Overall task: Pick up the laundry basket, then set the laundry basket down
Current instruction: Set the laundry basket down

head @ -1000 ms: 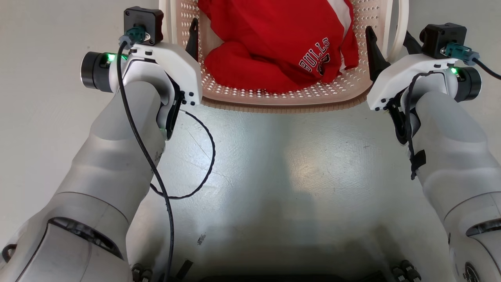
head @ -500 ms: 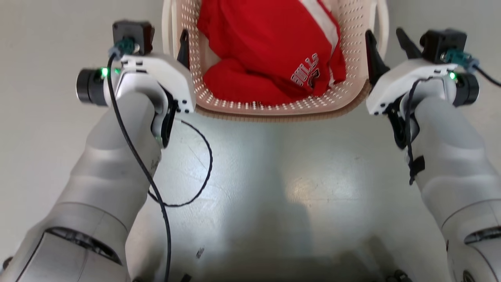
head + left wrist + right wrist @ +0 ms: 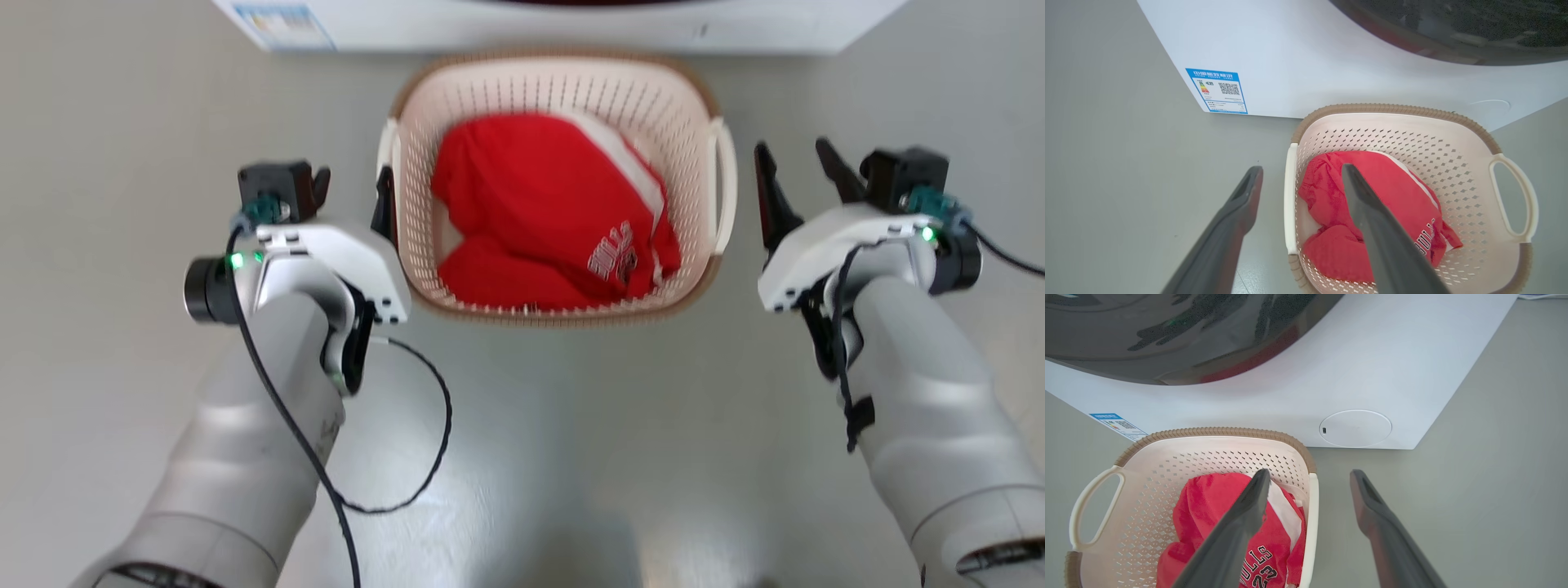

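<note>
Now let go: left gripper (image 3: pixel 353 184) spread wide and holding nothing, one dark finger (image 3: pixel 1229 228) over the floor (image 3: pixel 522 457) and the other over the red garment inside the basket in the left wrist view, well past the left handle. Right gripper (image 3: pixel 793 155) likewise wide and empty, just right of the right loop handle (image 3: pixel 724 188). A second ago set astride those handles, with the basket tight between the forearms; since then drawn off, though with the head camera raised as well, so part of the shift owed to the view. Between the two, the laundry basket (image 3: pixel 555 90), down on the grey floor, far rim just before the white washing machine (image 3: pixel 571 24). Probably the set-down done, then, and only the retreat left. Cream plastic walls pierced with small diamond holes, rounded corners, a brown ribbed band like weave along the rim, smooth white loops at the sides. Inside, a soft crumpled red garment (image 3: pixel 539 204) with white trim and lettering. Machine front hard and glossy, blue label (image 3: pixel 1216 90) near its left corner.
</note>
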Robot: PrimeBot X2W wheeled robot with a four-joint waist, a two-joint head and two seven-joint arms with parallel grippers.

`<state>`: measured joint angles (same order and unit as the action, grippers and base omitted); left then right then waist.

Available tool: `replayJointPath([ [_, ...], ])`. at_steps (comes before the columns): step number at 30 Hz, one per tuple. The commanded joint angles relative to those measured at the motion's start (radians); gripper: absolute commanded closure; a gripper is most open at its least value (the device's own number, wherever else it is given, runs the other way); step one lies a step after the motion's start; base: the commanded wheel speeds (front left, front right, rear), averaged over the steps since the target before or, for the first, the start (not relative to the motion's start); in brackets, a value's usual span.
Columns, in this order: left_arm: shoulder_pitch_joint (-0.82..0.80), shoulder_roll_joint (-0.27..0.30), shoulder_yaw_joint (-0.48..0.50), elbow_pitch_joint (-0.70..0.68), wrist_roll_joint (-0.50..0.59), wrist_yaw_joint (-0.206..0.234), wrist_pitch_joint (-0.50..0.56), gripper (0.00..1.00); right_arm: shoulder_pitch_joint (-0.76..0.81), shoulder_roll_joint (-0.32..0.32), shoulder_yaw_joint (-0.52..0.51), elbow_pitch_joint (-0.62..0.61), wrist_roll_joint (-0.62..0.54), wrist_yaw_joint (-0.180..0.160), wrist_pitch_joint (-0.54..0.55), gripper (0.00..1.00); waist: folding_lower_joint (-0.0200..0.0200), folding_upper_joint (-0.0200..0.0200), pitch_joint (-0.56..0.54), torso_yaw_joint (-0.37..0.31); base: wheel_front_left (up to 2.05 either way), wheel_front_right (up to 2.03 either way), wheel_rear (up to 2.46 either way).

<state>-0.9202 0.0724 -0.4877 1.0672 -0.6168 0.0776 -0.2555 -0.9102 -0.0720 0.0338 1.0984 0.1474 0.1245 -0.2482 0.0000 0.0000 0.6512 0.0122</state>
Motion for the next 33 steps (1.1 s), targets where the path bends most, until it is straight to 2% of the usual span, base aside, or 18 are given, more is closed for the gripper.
replayJointPath([
  [1,0.028,0.031,0.028,-0.022,0.010,-0.004,-0.006,0.00,0.040,0.022,0.011,-0.024,-0.013,0.006,-0.014,0.00,0.0000,0.0000,-0.083,0.000,0.00,0.00,0.00],
  [10,0.153,0.033,0.128,-0.090,0.071,-0.018,-0.006,0.00,0.134,0.022,-0.050,-0.090,-0.086,0.006,-0.014,0.00,0.0000,0.0000,-0.245,0.001,0.00,0.00,0.00],
  [20,0.303,0.048,0.260,-0.231,0.163,-0.059,-0.006,0.00,0.267,0.022,-0.038,-0.231,-0.113,0.006,-0.014,0.00,0.0000,0.0000,-0.388,-0.005,0.00,0.00,0.00],
  [33,0.473,0.008,0.370,-0.286,0.231,-0.086,-0.006,0.00,0.450,0.022,-0.037,-0.328,-0.119,0.006,-0.014,0.00,0.0000,0.0000,-0.596,-0.005,0.00,0.00,0.00],
])
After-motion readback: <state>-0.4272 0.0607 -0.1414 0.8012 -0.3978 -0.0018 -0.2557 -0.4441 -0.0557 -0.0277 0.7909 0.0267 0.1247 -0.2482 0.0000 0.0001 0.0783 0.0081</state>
